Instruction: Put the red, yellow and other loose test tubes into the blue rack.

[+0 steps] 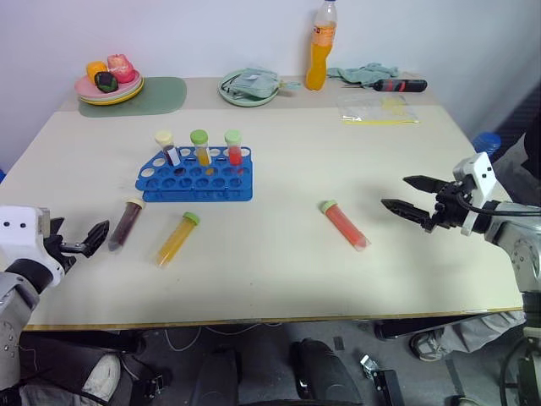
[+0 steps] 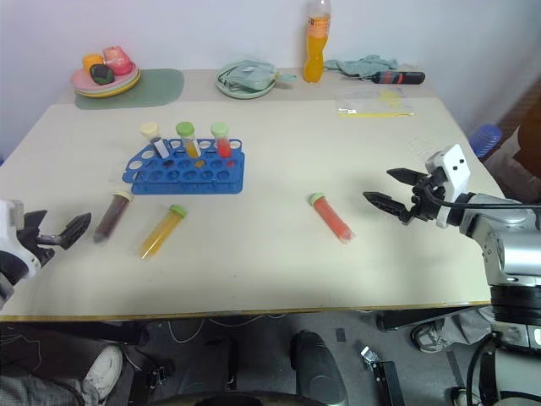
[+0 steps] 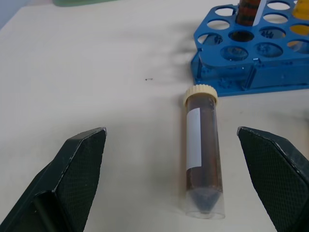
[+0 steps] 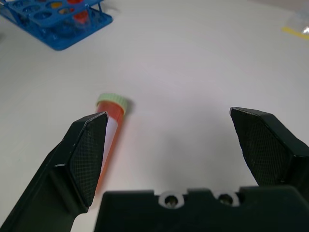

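The blue rack (image 1: pixel 194 175) stands left of the table's middle, with three capped tubes upright in its back row. In front of it lie a dark brown tube (image 1: pixel 126 222) with a cream cap and a yellow tube (image 1: pixel 177 238) with a green cap. A red tube (image 1: pixel 344 224) with a green cap lies further right. My left gripper (image 1: pixel 83 234) is open and empty, just short of the brown tube (image 3: pixel 203 159) and pointing at it. My right gripper (image 1: pixel 395 191) is open and empty, to the right of the red tube (image 4: pixel 110 140).
Along the back edge are a plate of toy food (image 1: pixel 108 87) on a green mat (image 1: pixel 161 93), a green plate with a cloth (image 1: pixel 248 87), an orange drink bottle (image 1: pixel 319 46), a screwdriver (image 1: pixel 397 85) and a plastic bag (image 1: pixel 376 108).
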Robot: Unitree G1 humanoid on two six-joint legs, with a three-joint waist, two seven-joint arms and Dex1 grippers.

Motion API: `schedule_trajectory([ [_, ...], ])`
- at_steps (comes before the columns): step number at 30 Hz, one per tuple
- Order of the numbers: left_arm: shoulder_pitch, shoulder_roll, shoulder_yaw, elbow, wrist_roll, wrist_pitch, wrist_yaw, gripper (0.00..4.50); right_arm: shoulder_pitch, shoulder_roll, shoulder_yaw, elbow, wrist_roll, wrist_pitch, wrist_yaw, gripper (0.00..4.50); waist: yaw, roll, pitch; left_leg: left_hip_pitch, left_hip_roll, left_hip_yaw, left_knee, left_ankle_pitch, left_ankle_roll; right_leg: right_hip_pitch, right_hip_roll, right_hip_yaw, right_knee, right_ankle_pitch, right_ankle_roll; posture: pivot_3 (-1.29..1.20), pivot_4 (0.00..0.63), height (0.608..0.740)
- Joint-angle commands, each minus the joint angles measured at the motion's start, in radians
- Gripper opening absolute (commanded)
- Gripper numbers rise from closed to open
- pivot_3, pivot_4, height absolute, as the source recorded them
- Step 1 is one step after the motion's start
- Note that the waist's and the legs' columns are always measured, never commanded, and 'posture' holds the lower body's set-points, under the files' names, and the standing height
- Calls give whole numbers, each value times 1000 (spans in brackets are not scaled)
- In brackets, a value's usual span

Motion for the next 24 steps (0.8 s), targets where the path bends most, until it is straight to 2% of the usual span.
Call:
schedule_trajectory([
  [1, 6, 9, 20, -22, 5, -20, 0, 4500, -18, 6, -7, -13, 0, -20, 0, 4488, 0, 0, 0, 0, 0, 0, 0, 0, 0, 0, 0, 0, 0, 0, 0, 0, 150, 740],
  [9, -11, 11, 26, -39, -9, -8, 10, 4500, -27, 42, 10, -12, -27, -33, -38, 4488, 0, 0, 0, 0, 0, 0, 0, 0, 0, 0, 0, 0, 0, 0, 0, 0, 150, 740],
  [14, -71, -14, -48, -79, -31, 2, 18, 4500, 7, 52, 38, -71, -94, -19, -137, 4488, 4, 0, 0, 0, 0, 0, 0, 0, 0, 0, 0, 0, 0, 0, 0, 0, 150, 740],
  [18, -102, 0, -136, -87, -39, -11, -44, 4500, 33, 16, 13, -262, -56, 145, -185, 4488, 4, 1, 0, 0, -1, 0, 0, 0, 0, 0, 0, 0, 1, 2, 3, 0, 150, 740],
  [21, -145, 38, -272, -108, -26, -33, -142, 4500, 46, -53, -16, -467, 29, 310, -169, 4488, 4, 2, 0, -1, 0, -1, 0, 0, 0, 0, 0, 0, 1, 2, 3, 0, 150, 740],
  [24, -154, 55, -349, -106, -3, -73, -203, 4500, 39, -116, 8, -618, 98, 462, -170, 4488, 2, 1, 0, -1, -1, 0, 0, 0, 0, 0, 0, 0, 0, 0, 0, 0, 150, 740],
])
